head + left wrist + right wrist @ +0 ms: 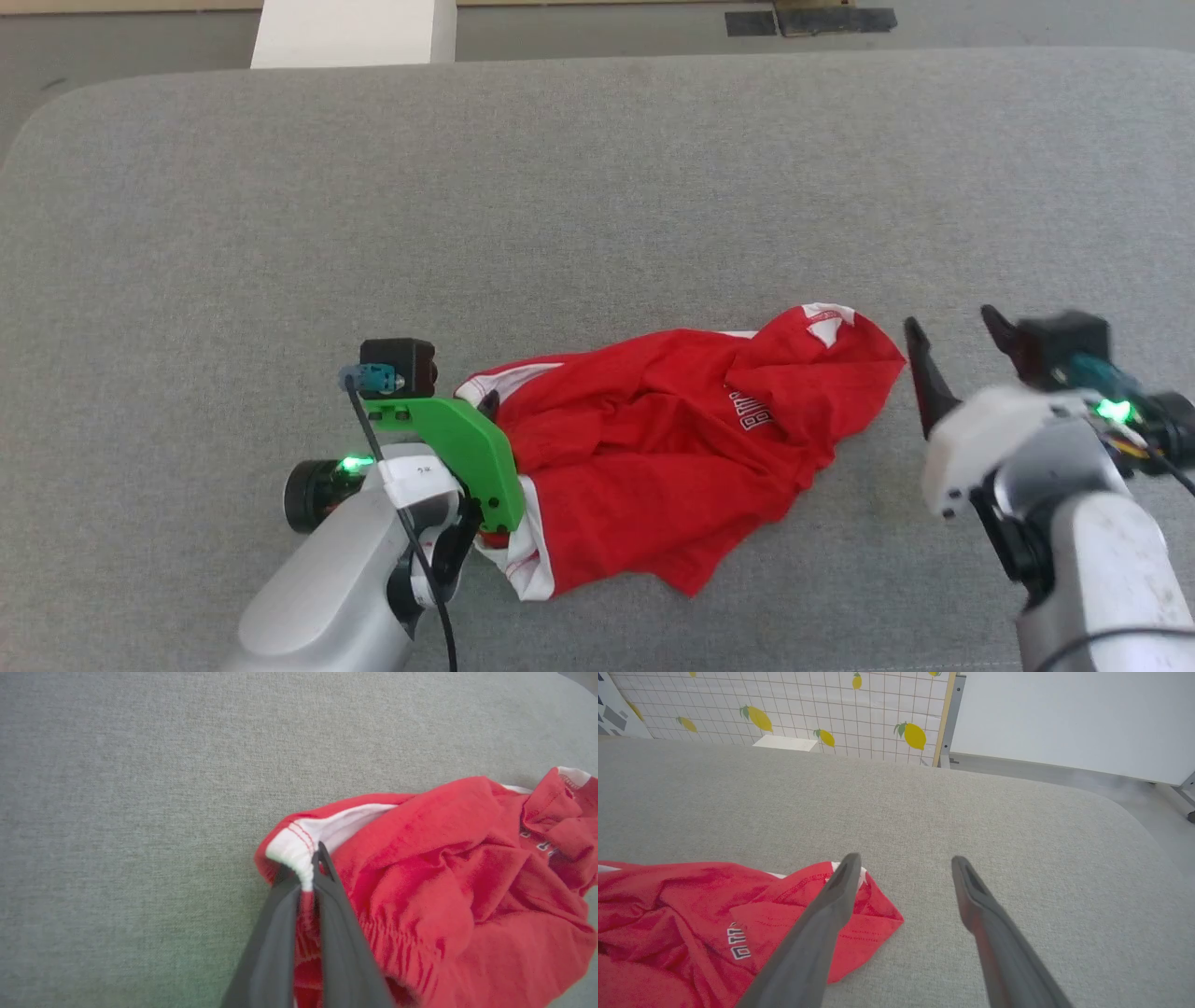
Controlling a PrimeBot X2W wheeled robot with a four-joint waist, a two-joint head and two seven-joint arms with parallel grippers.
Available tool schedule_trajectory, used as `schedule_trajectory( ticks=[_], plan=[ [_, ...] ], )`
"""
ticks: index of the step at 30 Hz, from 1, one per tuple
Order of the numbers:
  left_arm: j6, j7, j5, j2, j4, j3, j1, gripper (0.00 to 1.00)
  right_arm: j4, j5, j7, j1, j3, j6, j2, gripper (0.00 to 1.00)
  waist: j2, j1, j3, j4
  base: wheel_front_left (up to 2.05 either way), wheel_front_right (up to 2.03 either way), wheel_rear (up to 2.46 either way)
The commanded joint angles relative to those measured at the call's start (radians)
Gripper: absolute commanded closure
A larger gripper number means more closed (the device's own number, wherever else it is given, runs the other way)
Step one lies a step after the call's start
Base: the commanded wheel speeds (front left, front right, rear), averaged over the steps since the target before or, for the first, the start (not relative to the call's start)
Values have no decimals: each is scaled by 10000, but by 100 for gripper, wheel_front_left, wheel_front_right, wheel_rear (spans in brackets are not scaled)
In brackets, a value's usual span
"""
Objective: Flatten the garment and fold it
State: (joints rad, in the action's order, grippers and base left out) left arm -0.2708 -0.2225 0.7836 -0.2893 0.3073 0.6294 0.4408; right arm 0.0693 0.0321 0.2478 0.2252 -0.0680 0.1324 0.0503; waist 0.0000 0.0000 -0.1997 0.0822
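The garment [653, 439], red shorts with white trim and small white lettering, lies crumpled on the grey padded surface [597, 187]. My left gripper [312, 858] is shut on the garment's [444, 882] white-edged hem at its left end; in the head view that gripper [487, 403] sits under a green bracket. My right gripper [948, 331] stands open just right of the garment's right tip, apart from it. In the right wrist view its fingers [840, 891] are spread wide above the surface, the left one over the garment's [691, 914] red corner.
The grey surface [971, 812] stretches wide behind and to both sides of the shorts, with rounded corners. Beyond its far edge stand a white block [350, 33], a lemon-patterned panel [808, 704] and bare floor [1027, 28].
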Motion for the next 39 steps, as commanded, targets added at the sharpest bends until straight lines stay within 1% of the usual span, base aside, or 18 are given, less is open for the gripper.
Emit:
schedule_trajectory(
  ticks=[1, 3, 5, 11, 14, 17, 24, 25, 26, 27, 30, 32, 35, 39],
  plan=[
    [-75, -35, -20, -131, -149, 1, -85, 100, 280, 243, 521, 457, 112, -17, -1, 0, 0, 0, -125, -75, 0, 0, 0],
    [-123, -100, -42, -157, -334, 11, -20, 100, 787, 538, 1350, 1004, 264, -17, -1, 0, 0, 0, -266, -141, 0, 0, 0],
    [-158, -152, -75, -188, -491, 16, 80, 100, 1297, 746, 1946, 1567, 397, -17, 7, 0, 0, 0, -442, -198, 0, 0, 0],
    [-189, -314, -164, -231, -802, 67, 414, 100, 2774, 848, 2968, 2930, 1012, -17, 447, 0, 0, 0, -1033, -431, 0, 0, 0],
    [-194, -358, -195, -250, -895, 90, 519, 100, 3394, 608, 3473, 3414, 1407, -17, 669, 0, 0, 0, -1268, -522, 0, 0, 0],
    [-194, -372, -206, -265, -961, 93, 601, 100, 3847, 184, 3896, 3852, 2115, -17, 967, 0, 0, 0, -1466, -606, 0, 0, 0],
    [-210, -378, -182, -287, -1040, 81, 670, 100, 4236, -1047, 4807, 4434, 3813, -17, 1716, 0, 0, 0, -1749, -698, 0, 0, 0],
    [-211, -375, -174, -289, -1041, 78, 671, 100, 4276, -1220, 4960, 4490, 3975, -17, 1821, 15, 0, 0, -1777, -703, 0, 0, 0],
    [-209, -380, -172, -294, -1034, 83, 673, 100, 4300, -1367, 5072, 4517, 4078, -17, 1881, 53, 0, 0, -1792, -707, 0, 0, 0],
    [-207, -382, -171, -298, -1025, 92, 675, 100, 4300, -1540, 5181, 4535, 4179, -17, 1945, 100, 0, 0, -1798, -710, 0, 0, 0],
    [-192, -383, -145, -295, -986, 110, 651, 100, 4186, -1876, 5300, 4487, 4365, -17, 2103, 100, 0, 0, -1743, -708, 0, 0, 0],
    [-149, -335, -122, -300, -945, 105, 631, 100, 3983, -2009, 5024, 4394, 4328, -17, 2201, 100, 0, 0, -1633, -709, 0, 0, 0],
    [-69, 50, -127, -306, -966, -25, 619, 100, 3476, -2158, 4102, 4146, 4034, -17, 2238, 100, 0, 0, -1374, -687, 0, 0, 0],
    [124, 890, -110, -310, -1199, -362, 624, 100, 2586, -2146, 2569, 3558, 3425, -17, 2173, 100, 0, 0, -906, -625, 0, 0, 0]
  ],
)
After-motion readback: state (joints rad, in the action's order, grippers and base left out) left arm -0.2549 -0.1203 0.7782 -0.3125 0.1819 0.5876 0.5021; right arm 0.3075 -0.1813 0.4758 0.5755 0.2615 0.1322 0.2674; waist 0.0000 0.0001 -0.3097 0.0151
